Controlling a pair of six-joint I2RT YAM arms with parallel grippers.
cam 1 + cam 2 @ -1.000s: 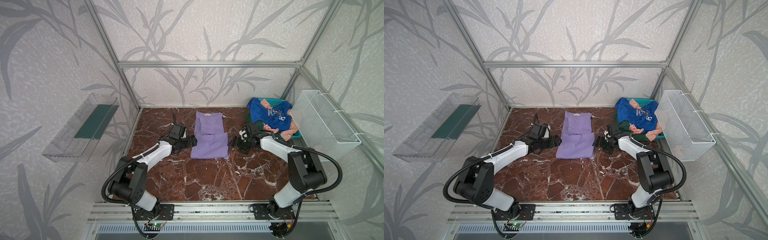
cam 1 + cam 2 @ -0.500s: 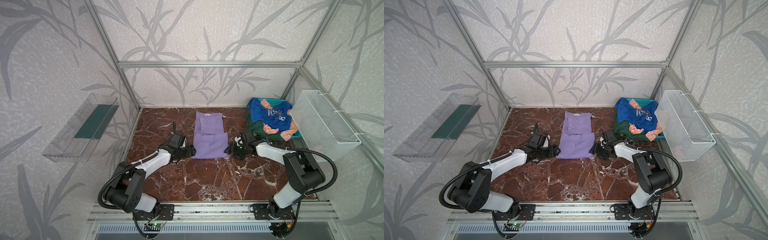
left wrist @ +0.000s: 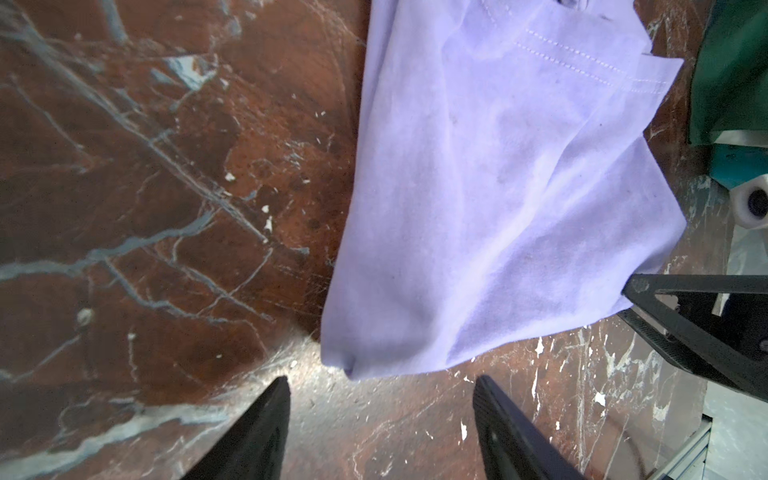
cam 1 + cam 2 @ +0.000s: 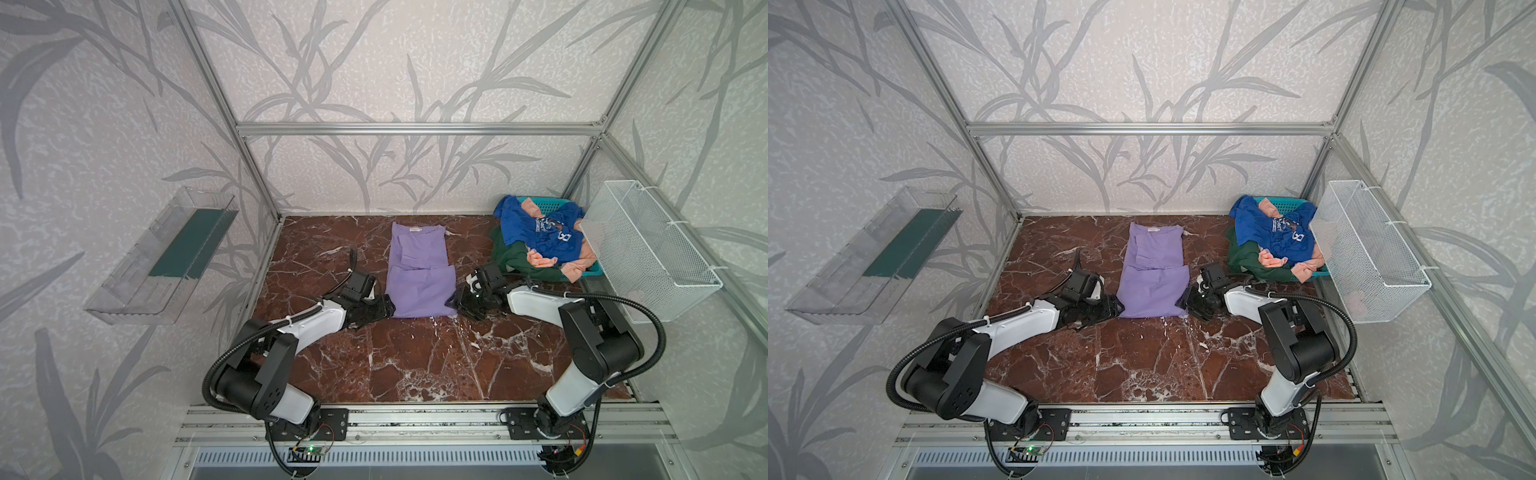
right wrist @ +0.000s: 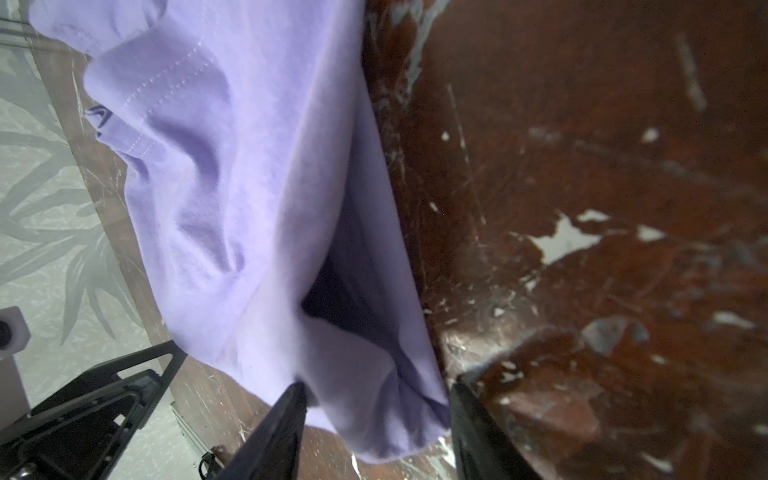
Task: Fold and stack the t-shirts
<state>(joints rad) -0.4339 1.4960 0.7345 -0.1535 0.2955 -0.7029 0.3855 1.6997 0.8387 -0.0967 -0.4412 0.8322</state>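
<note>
Fingers (image 3: 270,415): left gripper (image 3: 380,380) spread and empty, just short of one near corner; right gripper (image 5: 376,386) spread astride the other corner, not clamped.
Tabletop: red-brown marble tabletop (image 4: 415,361) carries the lavender soft-cloth t-shirt (image 4: 419,286), folded lengthwise, mid-table.
Handling: probably light, limp, layered; pinch both near corners through every layer.
Change: both grippers have slid from mid-sides to the near corners, jaws narrower.

You see both top views bright and evenly lit from overhead, sharp throughout, with only faint, soft shadows; the wide lens stretches the scene toward the corners. In the left wrist view, pale glare spreads on the marble tabletop (image 3: 124,166) just beside the lavender t-shirt (image 3: 498,187) corner. The right wrist view is softer: the tabletop blurs, and deep shadow fills a fold of the shirt.
</note>
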